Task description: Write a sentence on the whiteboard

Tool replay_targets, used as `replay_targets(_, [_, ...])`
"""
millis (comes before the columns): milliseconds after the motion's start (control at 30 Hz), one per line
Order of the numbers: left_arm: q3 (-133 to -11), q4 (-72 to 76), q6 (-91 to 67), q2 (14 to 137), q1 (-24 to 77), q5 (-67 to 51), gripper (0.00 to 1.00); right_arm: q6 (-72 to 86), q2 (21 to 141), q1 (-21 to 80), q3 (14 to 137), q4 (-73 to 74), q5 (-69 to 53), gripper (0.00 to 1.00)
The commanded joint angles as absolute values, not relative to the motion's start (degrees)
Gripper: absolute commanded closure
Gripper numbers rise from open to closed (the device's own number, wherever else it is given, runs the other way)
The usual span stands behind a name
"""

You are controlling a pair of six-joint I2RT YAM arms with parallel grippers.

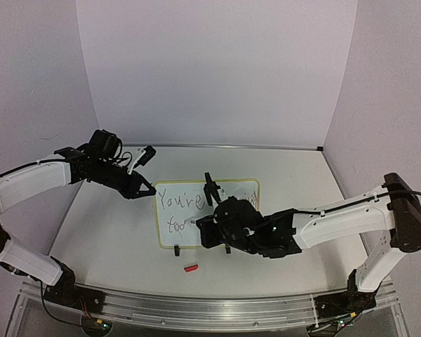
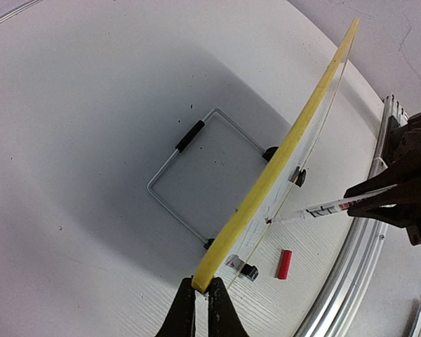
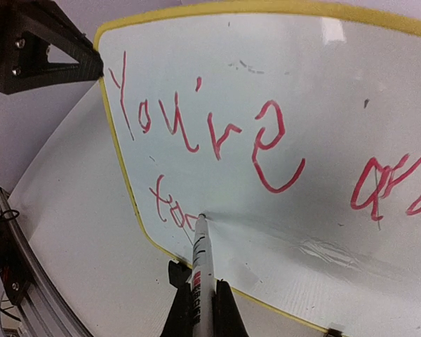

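While the whiteboard [image 1: 179,214] stands at the centre of the overhead view, you see the sentence [image 3: 214,137] in red, "You're" on top and a few letters beneath. Your right gripper [image 3: 201,295] clamps the marker [image 3: 201,256], tip touching the board's lower left. Your left gripper [image 2: 202,288] pinches its yellow upper-left corner. A red cap [image 1: 190,267] lies below.

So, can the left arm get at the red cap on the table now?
Probably not: the left claw is shut on the edge of the whiteboard. Otherwise the red cap lies uncovered.
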State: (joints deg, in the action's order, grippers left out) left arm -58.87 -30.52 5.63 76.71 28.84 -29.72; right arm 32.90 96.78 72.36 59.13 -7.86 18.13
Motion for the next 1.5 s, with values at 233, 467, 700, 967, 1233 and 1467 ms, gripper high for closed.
replay_targets(233, [-59.0, -34.37, 6.44, 78.79, 30.11, -28.93, 1.0, 31.5, 93.64, 71.98, 59.95, -8.89, 22.22, 1.0])
replay_targets(467, [-58.98, -34.39, 6.45, 78.84, 30.09, -28.97, 1.0, 33.75, 94.83, 72.04, 58.39, -7.42, 17.06, 1.0])
replay_targets(700, [-58.98, -34.36, 6.48, 78.93, 30.14, -28.89, 1.0, 35.02, 95.79, 72.6, 57.48, -6.35, 15.29, 1.0])
replay_targets(967, [-59.03, -34.41, 6.48, 78.93, 30.07, -28.9, 1.0, 35.41, 96.19, 72.69, 57.43, -6.34, 16.55, 1.0])
replay_targets(1233, [-59.02, -34.45, 6.49, 78.76, 30.08, -28.78, 1.0, 34.22, 92.96, 72.61, 57.36, -7.39, 19.38, 1.0])
replay_targets(1467, [-59.0, -34.49, 6.45, 78.69, 30.13, -28.77, 1.0, 33.51, 92.78, 72.54, 58.09, -10.11, 18.8, 1.0])
